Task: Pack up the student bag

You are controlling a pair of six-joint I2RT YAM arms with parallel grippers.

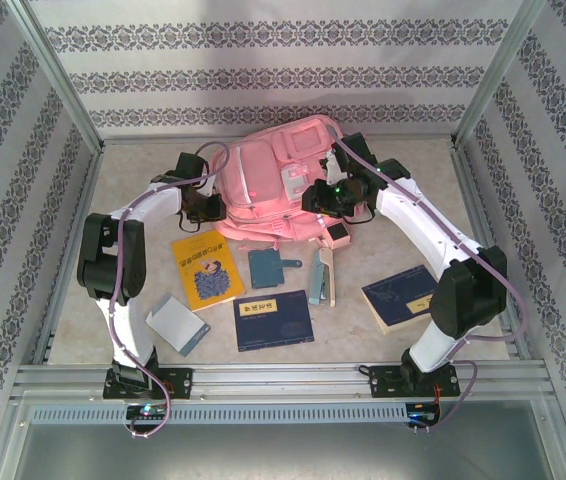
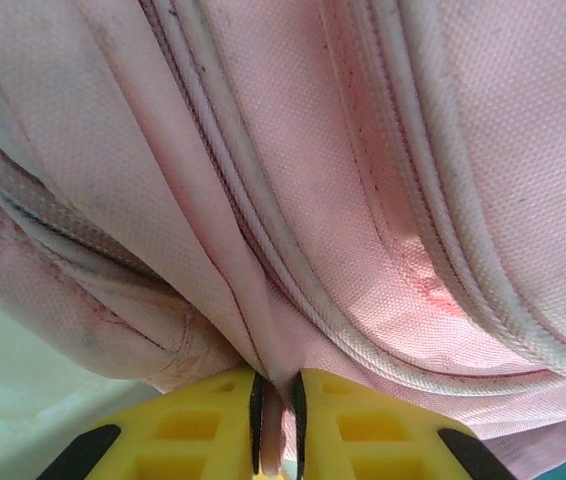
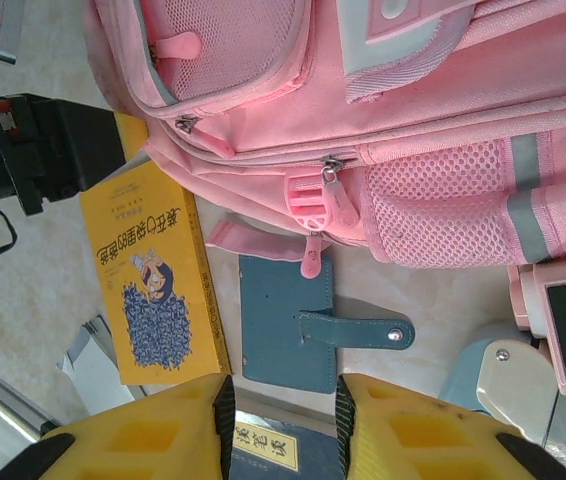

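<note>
Pinching a fold of the student bag [image 2: 383, 200], the left pincer [image 2: 276, 405] seems to anchor it for unzipping, while the right pincer [image 3: 283, 400] hangs spread and empty

The bag [image 1: 268, 175] blocks the rear centre of the table [image 1: 123, 180]. Both rear corners are bare. Across the near half, pad [image 1: 177, 323], yellow book [image 1: 206, 268], wallet [image 1: 274, 267] and blue book [image 1: 274, 320] lie close together, with narrow gaps. A wider lane runs between blue book and navy book [image 1: 400, 297].
</note>
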